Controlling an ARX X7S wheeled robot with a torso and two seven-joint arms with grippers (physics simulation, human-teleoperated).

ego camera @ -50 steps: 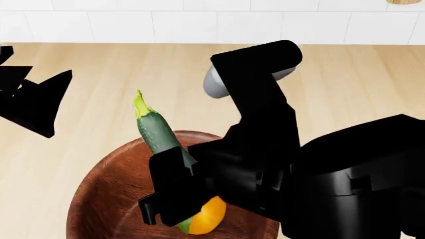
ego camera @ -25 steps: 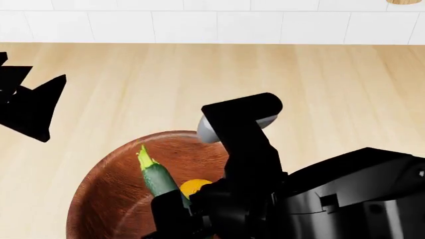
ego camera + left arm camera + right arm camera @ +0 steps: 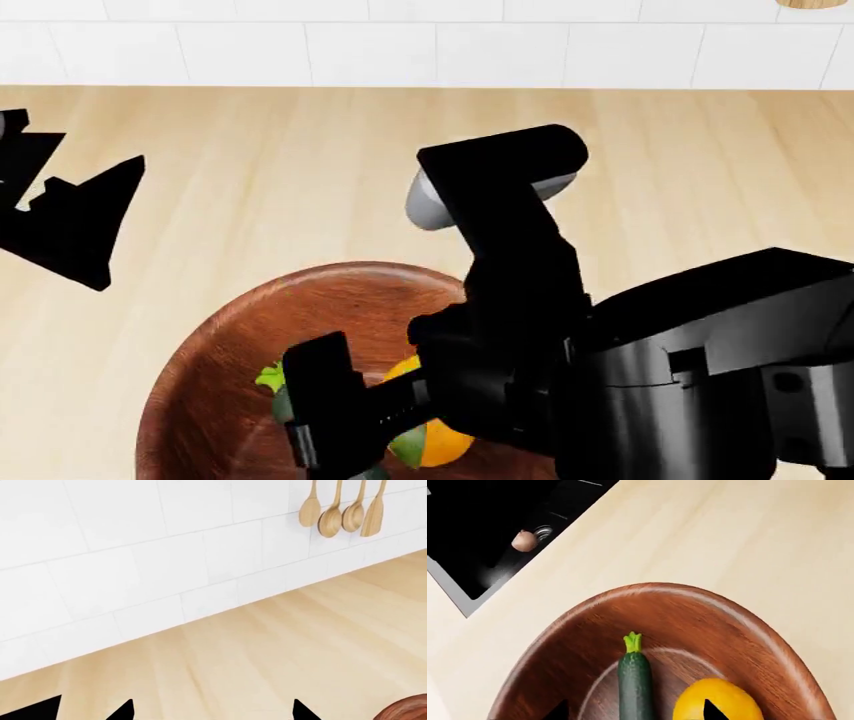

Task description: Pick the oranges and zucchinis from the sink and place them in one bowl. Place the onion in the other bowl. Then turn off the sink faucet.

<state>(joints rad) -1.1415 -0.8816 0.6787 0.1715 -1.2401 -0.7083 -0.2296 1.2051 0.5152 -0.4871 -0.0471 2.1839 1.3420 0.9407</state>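
The wooden bowl (image 3: 227, 350) (image 3: 740, 625) sits on the counter below my right arm. Inside it the dark green zucchini (image 3: 635, 680) (image 3: 276, 388) lies flat beside the yellow-orange fruit (image 3: 720, 702) (image 3: 438, 440). My right gripper (image 3: 634, 711) (image 3: 344, 428) hangs just above them, open, its fingertips (image 3: 558, 711) spread far wider than the zucchini and not touching it. In the right wrist view the onion (image 3: 524, 540) rests in the black sink (image 3: 474, 535) near the drain. My left gripper (image 3: 74, 215) (image 3: 212, 714) is open and empty over bare counter. The faucet is out of view.
Light wooden counter (image 3: 294, 160) runs back to a white tiled wall (image 3: 133, 565). Wooden spoons (image 3: 340, 510) hang on that wall. A reddish-brown bowl rim (image 3: 408, 711) shows at the corner of the left wrist view; which bowl it is I cannot tell.
The right gripper lowered the zucchini into the bowl, then opened and rose a little. The zucchini now lies beside the fruit. The left gripper barely moved.
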